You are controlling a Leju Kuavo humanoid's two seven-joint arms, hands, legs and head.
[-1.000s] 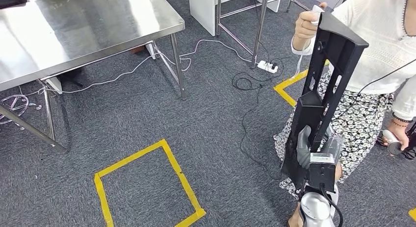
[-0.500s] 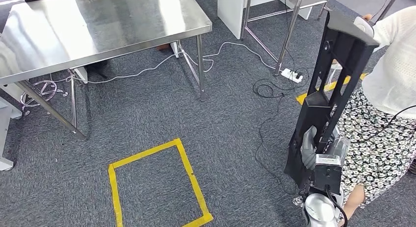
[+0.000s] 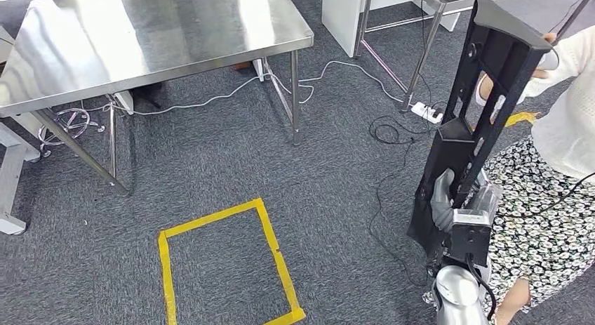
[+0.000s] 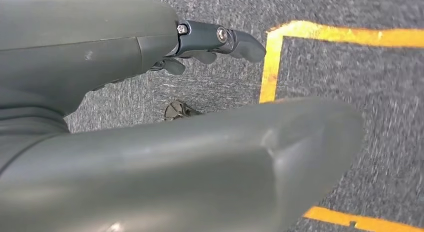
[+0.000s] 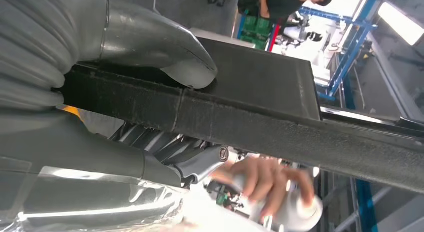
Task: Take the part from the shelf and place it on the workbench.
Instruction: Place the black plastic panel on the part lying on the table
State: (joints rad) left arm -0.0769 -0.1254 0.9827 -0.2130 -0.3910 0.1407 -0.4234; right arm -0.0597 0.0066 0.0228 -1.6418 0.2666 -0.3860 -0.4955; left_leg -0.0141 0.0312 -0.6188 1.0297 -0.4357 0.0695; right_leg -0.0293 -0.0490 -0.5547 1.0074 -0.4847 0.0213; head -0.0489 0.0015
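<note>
At ten o'clock in the head view: steel tabletop [image 3: 140,30], bare and reflective, on thin metal legs; a white cable [image 3: 210,100] trails across the grey carpet [image 3: 210,163] beneath it.

At seven o'clock: yellow tape square [image 3: 224,262] on the carpet, open in the middle.

Left wrist view: left hand [image 4: 220,39], dark fingers apart and holding nothing, hanging over the carpet near a corner of yellow tape.

At one o'clock: legs of a second steel table [image 3: 421,51], a white power strip [image 3: 428,113] at the foot of one leg, and a loose coil of black cable [image 3: 393,132] just beside it.

At three to five o'clock: part [image 3: 484,121], a long black frame with slotted openings and a flat cap at its top end, held upright and tilted slightly, well apart from the tabletop, over the carpet. Right hand [image 3: 459,199] grips its lower end; in the right wrist view the thick grey thumb presses on the black bar of the part and the darker fingers wrap under it.

At the right edge: person [image 3: 561,135] in a white top and a flowered skirt, just behind the part, one hand near its top end holding a white object; a yellow tape mark [image 3: 520,118] lies on the carpet beside them.
</note>
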